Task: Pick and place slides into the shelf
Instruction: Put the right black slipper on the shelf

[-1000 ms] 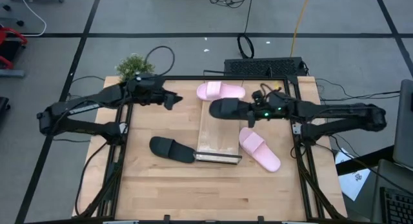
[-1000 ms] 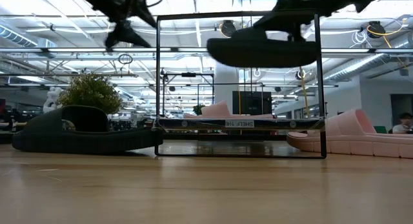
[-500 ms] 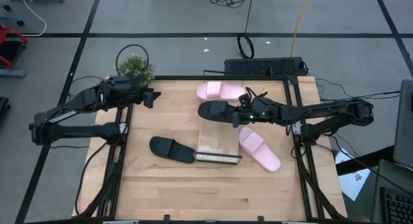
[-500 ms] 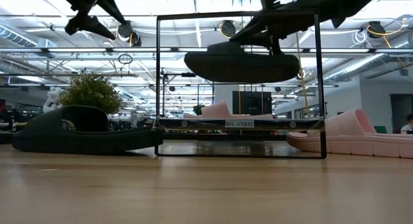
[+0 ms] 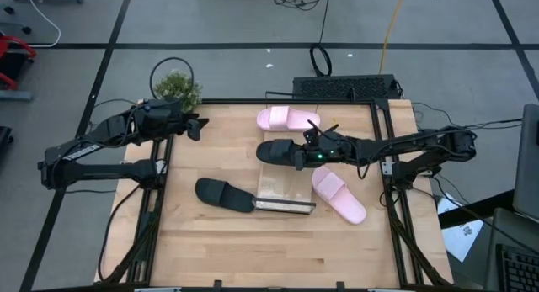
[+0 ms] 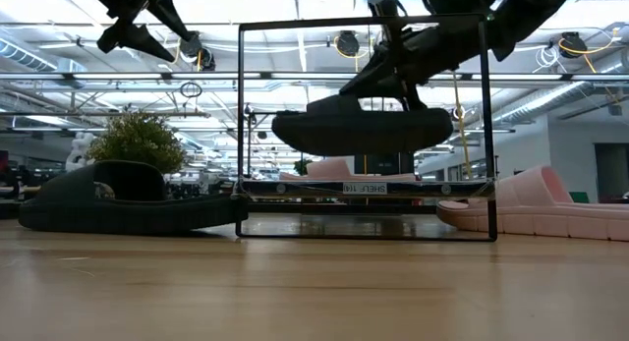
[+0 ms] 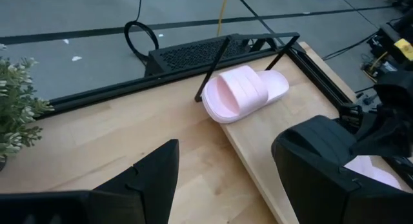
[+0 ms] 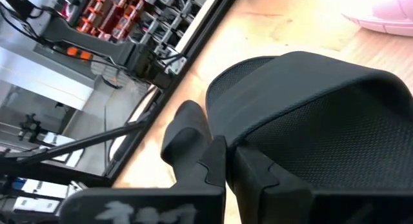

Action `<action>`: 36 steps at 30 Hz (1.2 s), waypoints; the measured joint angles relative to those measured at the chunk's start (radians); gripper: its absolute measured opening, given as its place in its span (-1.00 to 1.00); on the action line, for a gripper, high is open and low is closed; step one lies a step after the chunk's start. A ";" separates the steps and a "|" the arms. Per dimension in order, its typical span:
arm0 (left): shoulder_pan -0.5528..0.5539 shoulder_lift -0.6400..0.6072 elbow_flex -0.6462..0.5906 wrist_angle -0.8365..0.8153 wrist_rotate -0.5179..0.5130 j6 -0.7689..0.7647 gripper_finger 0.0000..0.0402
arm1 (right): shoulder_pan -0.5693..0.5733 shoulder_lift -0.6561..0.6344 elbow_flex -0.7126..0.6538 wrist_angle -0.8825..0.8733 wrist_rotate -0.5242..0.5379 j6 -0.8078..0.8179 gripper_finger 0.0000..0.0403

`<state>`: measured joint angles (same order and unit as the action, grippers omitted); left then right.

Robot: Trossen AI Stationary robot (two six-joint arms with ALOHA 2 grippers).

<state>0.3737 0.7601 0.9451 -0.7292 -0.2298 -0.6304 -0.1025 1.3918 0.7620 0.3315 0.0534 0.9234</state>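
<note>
Black slide (image 5: 280, 151) lowered over shelf (image 5: 284, 184), right gripper (image 5: 313, 154) clamping strap; left gripper (image 5: 195, 126) open.

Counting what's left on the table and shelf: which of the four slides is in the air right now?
The black slide gripped by the right end effector, hanging above the shelf. The other black slide and one pink slide lie on the table; the other pink slide is on the shelf.

1 camera overhead, 1 level at tabletop, 2 close wrist cameras; all share the shelf (image 5: 285, 181).
</note>
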 joint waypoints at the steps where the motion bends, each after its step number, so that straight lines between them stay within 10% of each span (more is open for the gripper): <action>1: 0.000 0.000 0.000 0.000 0.000 0.000 0.24 | 0.000 0.004 0.000 0.000 0.001 -0.009 -1.00; 36: 0.000 0.001 0.000 0.000 0.000 -0.003 0.24 | 0.085 0.079 -0.001 0.016 0.099 0.011 -1.00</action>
<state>0.3737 0.7609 0.9451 -0.7293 -0.2295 -0.6338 -0.0174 1.4708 0.7612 0.3473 0.1519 0.9341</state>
